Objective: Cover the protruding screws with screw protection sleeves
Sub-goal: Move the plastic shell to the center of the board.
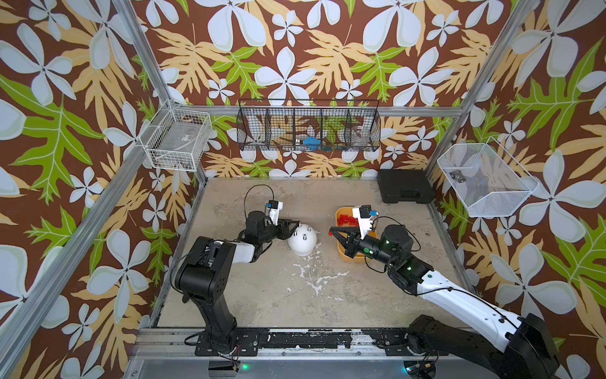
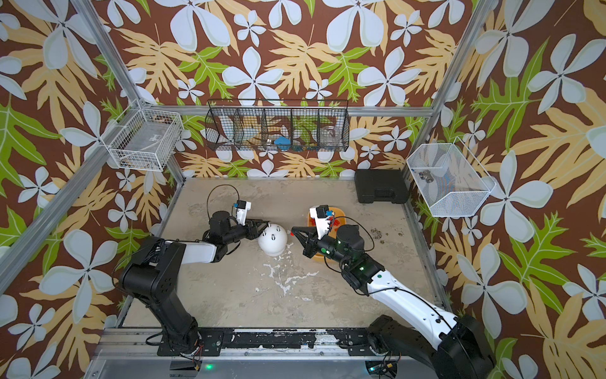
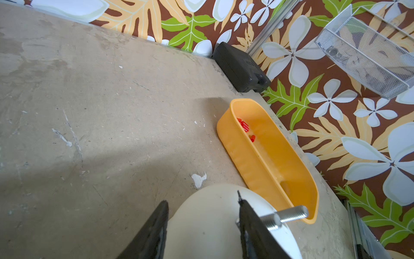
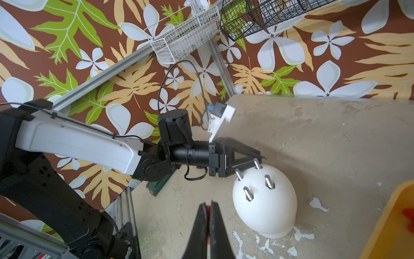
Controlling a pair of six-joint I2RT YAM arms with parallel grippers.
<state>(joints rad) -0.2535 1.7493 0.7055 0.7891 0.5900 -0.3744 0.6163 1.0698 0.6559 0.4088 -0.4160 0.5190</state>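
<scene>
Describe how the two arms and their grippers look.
Both arms have black joints and white link shells, with thin black cables looping along them. The left gripper and right gripper have black, tapering triangular fingers. A white bracket with a small camera and blue connector tops each wrist. Green lights glow on the right arm.

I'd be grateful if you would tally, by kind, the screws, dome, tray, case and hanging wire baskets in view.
protruding screws: 4
white dome: 1
orange tray: 1
black case: 1
wire baskets: 3
Total: 10
</scene>
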